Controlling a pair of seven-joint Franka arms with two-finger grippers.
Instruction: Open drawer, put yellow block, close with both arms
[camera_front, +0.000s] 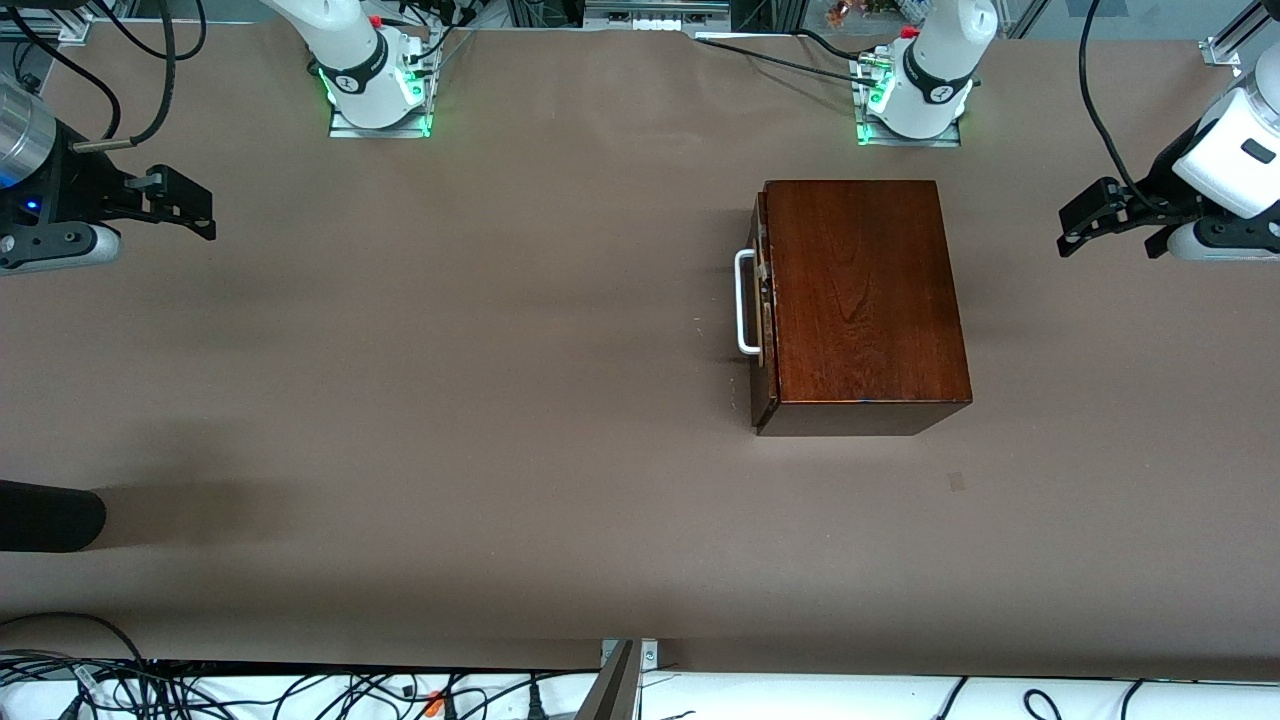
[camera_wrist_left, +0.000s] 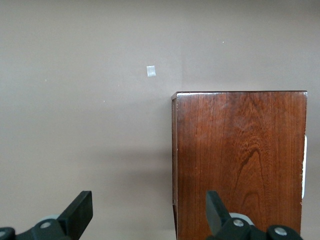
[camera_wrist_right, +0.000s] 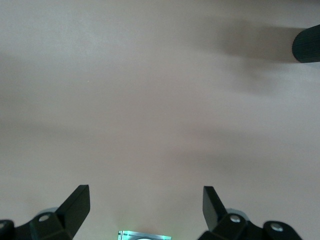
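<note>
The dark reddish-brown wooden box (camera_front: 865, 295) stands toward the left arm's end of the table. Its drawer (camera_front: 765, 300) is pushed in or nearly so, and its white bar handle (camera_front: 745, 302) faces the right arm's end. The yellow block is not in view. My left gripper (camera_front: 1100, 232) is open and empty, up in the air past the box at the table's end. In the left wrist view it (camera_wrist_left: 149, 212) hangs over the box top's (camera_wrist_left: 240, 160) edge. My right gripper (camera_front: 190, 208) is open and empty over bare table at the right arm's end, as the right wrist view (camera_wrist_right: 146, 207) shows.
A black cylindrical object (camera_front: 50, 515) pokes in over the table at the right arm's end; it also shows in the right wrist view (camera_wrist_right: 307, 45). A small pale tape patch (camera_front: 957, 481) lies nearer to the camera than the box. The brown table (camera_front: 450, 400) is wide.
</note>
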